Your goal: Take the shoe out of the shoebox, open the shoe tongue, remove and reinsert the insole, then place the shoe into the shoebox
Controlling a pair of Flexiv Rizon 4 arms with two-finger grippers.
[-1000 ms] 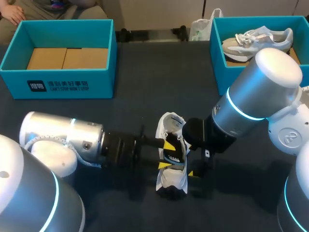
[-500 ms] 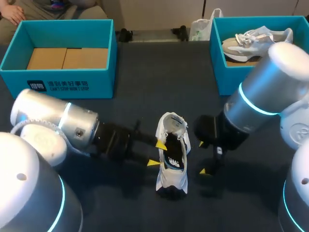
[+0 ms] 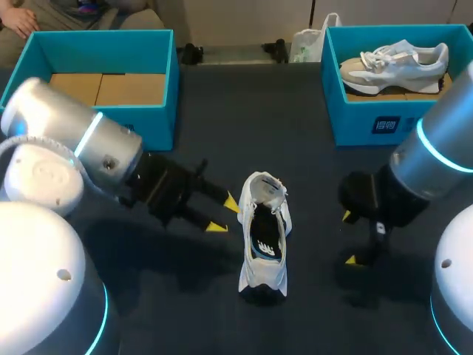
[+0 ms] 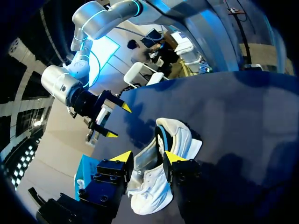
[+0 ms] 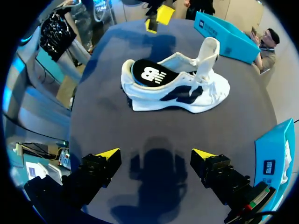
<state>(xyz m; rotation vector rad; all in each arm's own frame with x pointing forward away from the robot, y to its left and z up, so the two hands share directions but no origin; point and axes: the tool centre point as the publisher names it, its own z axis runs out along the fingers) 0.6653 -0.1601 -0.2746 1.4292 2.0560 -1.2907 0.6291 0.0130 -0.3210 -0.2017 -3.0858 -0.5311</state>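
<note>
A white shoe (image 3: 264,244) with dark side panels stands upright in the middle of the dark table, its tongue (image 3: 264,189) pulled up and a black insole (image 5: 151,74) lying inside. My left gripper (image 3: 223,214) hovers open just left of the shoe, touching nothing. In the left wrist view the shoe (image 4: 180,140) lies just ahead of that gripper (image 4: 147,157). My right gripper (image 3: 349,238) is open and empty, a short way to the shoe's right. In the right wrist view the shoe (image 5: 177,88) lies ahead of the wide-open gripper (image 5: 155,154), bare table between them.
A teal shoebox (image 3: 96,122) with a bare cardboard floor stands at the back left. A second teal box (image 3: 369,122) at the back right holds another pale shoe (image 3: 399,63). Both arms flank the shoe.
Both grippers have drawn back from the shoe's opening, the left one leftward and the right one rightward. The shoe has stayed where it was.
</note>
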